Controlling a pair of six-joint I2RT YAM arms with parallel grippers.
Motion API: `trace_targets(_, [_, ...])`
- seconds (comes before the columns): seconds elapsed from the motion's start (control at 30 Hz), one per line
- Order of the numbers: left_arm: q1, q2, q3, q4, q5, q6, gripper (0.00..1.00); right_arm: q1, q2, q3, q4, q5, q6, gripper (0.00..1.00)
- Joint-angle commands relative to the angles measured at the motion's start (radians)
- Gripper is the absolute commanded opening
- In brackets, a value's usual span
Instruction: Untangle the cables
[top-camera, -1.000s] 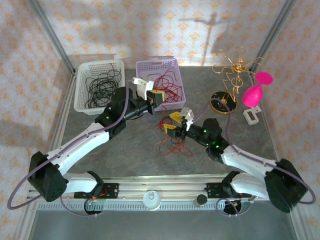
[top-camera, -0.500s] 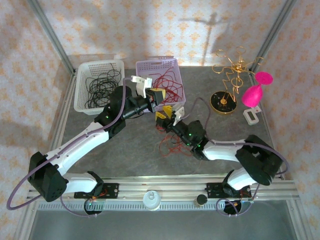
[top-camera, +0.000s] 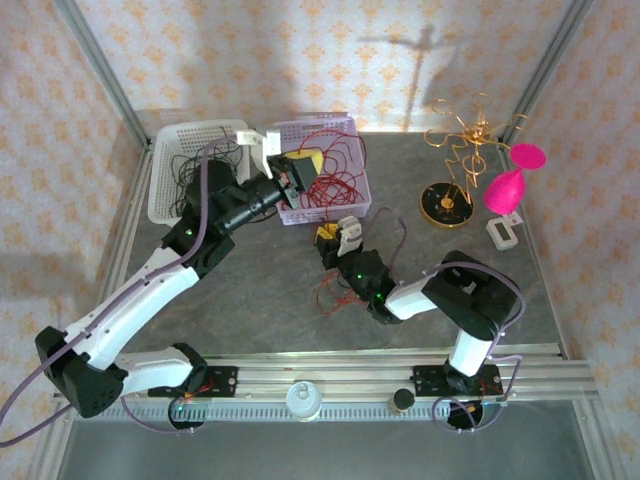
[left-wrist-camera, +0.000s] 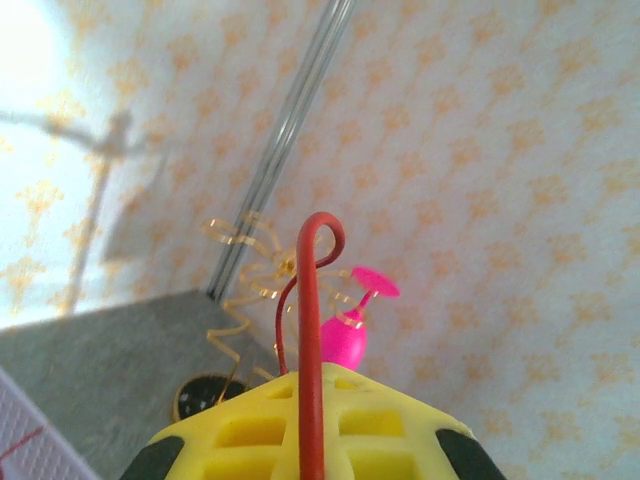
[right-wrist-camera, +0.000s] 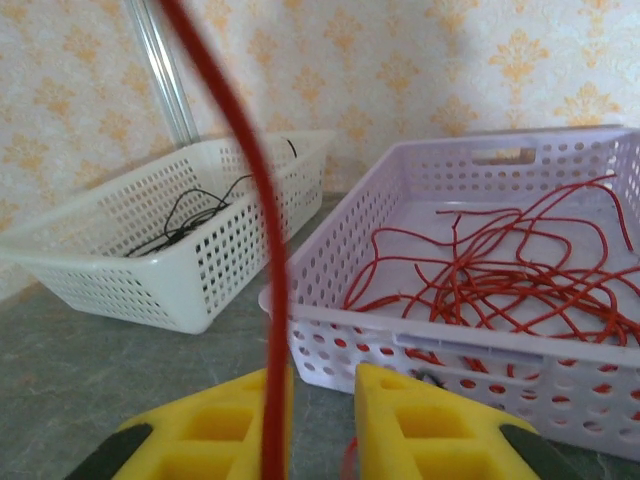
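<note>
Red cable (right-wrist-camera: 274, 320), upper end off-frame

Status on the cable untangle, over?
Left end effector shut on a red cable, over the purple basket. Right end effector open, red strand passing its fingers. Red tangle on table.
</note>
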Motion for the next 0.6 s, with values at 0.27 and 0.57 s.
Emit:
trace_targets(0.27, [-0.012, -0.005, 0.156, -0.065, -0.008, 0.023, 0.0, 0.001, 0.074, -0.055, 0.048, 0.049, 0.05, 0.17])
trace_targets(0.57, [-0.012, 0.002, 0.292, -0.15, -0.069, 0.08, 0.0, 0.001, 0.137, -0.061, 0.05, 0.04, 0.083, 0.1])
